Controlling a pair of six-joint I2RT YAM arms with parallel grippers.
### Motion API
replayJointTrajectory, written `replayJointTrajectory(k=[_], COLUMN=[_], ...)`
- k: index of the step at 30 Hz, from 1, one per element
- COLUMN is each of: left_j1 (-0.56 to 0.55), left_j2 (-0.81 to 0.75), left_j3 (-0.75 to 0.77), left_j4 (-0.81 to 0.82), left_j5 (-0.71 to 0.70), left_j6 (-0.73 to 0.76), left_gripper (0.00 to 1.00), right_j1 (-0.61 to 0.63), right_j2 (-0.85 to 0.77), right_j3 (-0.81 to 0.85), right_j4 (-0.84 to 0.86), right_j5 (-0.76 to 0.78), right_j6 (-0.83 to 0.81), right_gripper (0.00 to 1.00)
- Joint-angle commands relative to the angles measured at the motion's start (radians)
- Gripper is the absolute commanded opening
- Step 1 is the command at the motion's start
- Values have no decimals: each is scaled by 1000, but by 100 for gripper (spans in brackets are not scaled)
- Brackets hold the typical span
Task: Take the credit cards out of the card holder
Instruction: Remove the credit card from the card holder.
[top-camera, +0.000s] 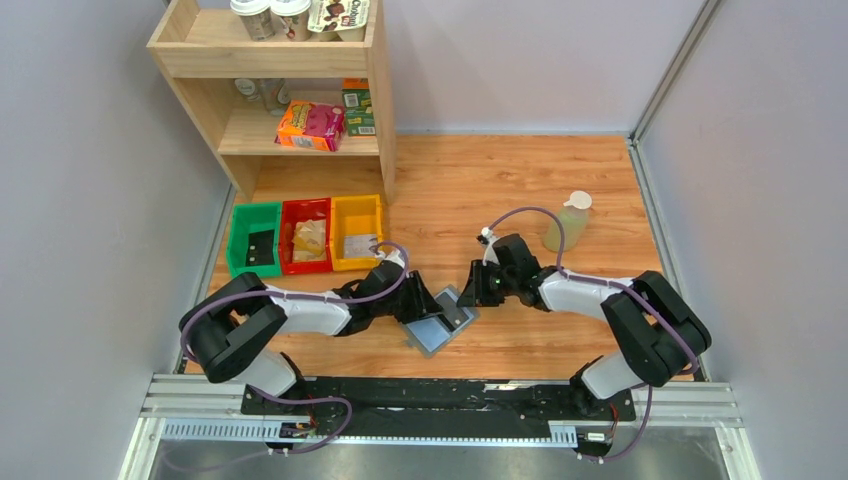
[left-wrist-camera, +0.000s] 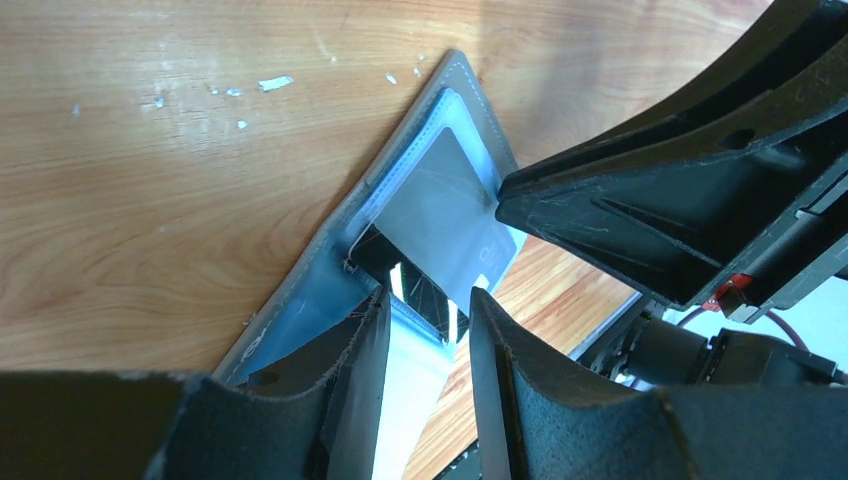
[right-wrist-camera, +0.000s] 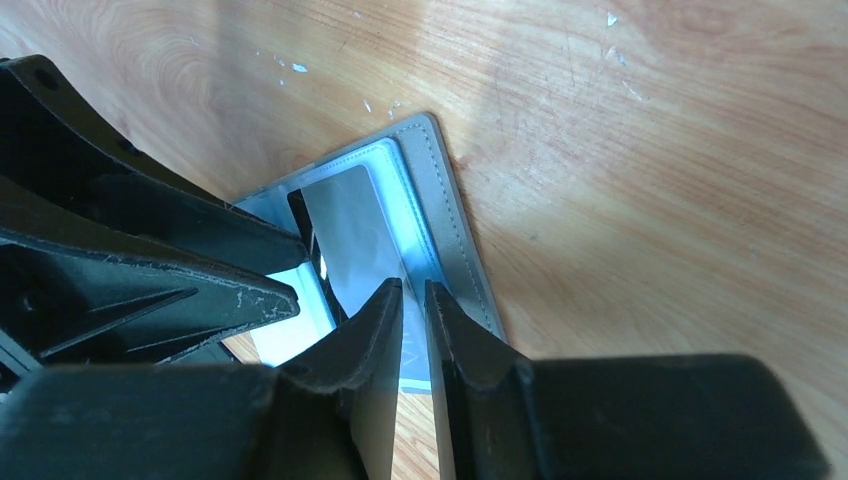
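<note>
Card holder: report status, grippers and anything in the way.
Left gripper open, down on the card holder. Right gripper nearly closed at the card holder's edge, grip unconfirmed. Holder lies open; nothing in the way.

White-and-black arms, purple cables, scuffed black gripper fingers.

- Card holder lies open and flat on the wooden table, turned askew, with the paler inside facing up.
- Left gripper sits over the card holder's upper left edge.
- Right gripper is at its upper right corner.
- Finger gap cannot be resolved on either gripper.
- Green bin, red bin and yellow bin stand in a row up-left of the card holder.
- Bottle stands upright, well apart to its upper right.
- Shelf stands far beyond it, up-left.
</note>
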Motion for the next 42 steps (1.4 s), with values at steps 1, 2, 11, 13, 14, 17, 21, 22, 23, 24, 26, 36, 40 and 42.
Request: replayJointTrajectory(k=[1, 2, 11, 13, 14, 17, 21, 22, 23, 24, 26, 36, 40, 42], left_j1=[1, 0, 1, 1, 1, 1, 1, 1, 0, 1, 0, 0, 0, -2], left_j2=[-19, -32, 8, 23, 28, 57, 100, 102, 106, 105, 93, 23, 52, 75], left_j3=[-47, -53, -52, -58, -67, -90, -131, -142, -148, -159, -177, -193, -176, -170], left_j4=[56, 50, 78, 107, 118, 217, 363, 397, 409, 435, 457, 483, 486, 484], left_j5=[-68, -83, -69, -69, -69, -69, -69, -71, -74, -79, -95, -109, -100, -86], left_j6=[-69, -76, -92, -108, -120, -158, -217, -227, -229, -234, -232, -172, -171, -188], left_gripper=[43, 44, 44, 44, 44, 43, 38, 38, 36, 35, 32, 19, 24, 28], right_j1=[-1, -1, -1, -1, -1, -1, -1, -1, -1, -1, -1, -1, -1, -2], right_j2=[17, 17, 17, 15, 14, 13, 15, 14, 12, 10, 9, 12, 7, 3], right_j3=[-38, -40, -43, -46, -47, -49, -57, -58, -58, -64, -66, -70, -69, -69], right_j4=[-26, -26, -26, 3, 3, 6, 9, 9, 9, 11, 13, 13, 6, 3], right_j5=[15, 15, 12, 12, 12, 12, 12, 10, 10, 12, 12, 13, 12, 13], right_j6=[1, -1, 8, 8, 9, 13, 21, 21, 24, 24, 25, 33, 33, 33], right_gripper=[22, 22, 22, 22, 22, 22, 22, 22, 22, 22, 22, 22, 22, 22])
